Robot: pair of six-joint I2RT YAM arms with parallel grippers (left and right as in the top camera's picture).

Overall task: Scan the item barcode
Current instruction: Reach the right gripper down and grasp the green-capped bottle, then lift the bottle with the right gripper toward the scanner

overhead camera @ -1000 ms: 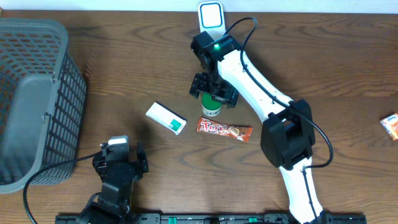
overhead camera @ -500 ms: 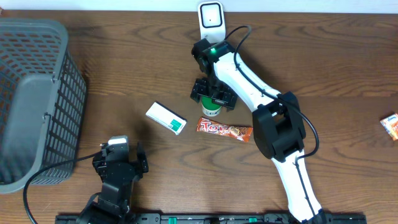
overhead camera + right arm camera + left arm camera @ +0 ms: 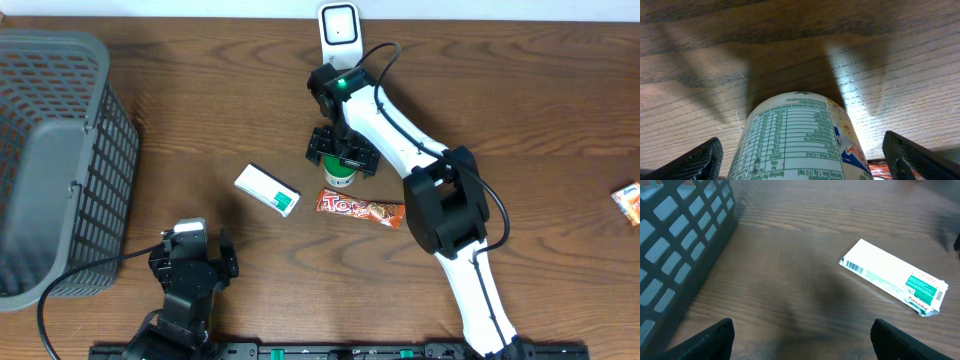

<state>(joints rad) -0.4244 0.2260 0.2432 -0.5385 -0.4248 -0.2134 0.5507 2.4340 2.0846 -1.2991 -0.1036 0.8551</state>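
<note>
Straddling container (image 3: 795,135), right claw (image 3: 342,157) released; long axis along claw, green end facing up.

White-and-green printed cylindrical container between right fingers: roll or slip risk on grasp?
Round white-and-green container: likely rolls if pushed off-centre or tipped. Printed wall looks smooth, so it may slip in the open right gripper. Probably rigid, holding its shape.

We see a dark brown wood table (image 3: 560,110), grain running sideways. Pale strip (image 3: 520,8) along its far edge, wall or floor unclear. Bright glare (image 3: 852,75) on the wood.
</note>
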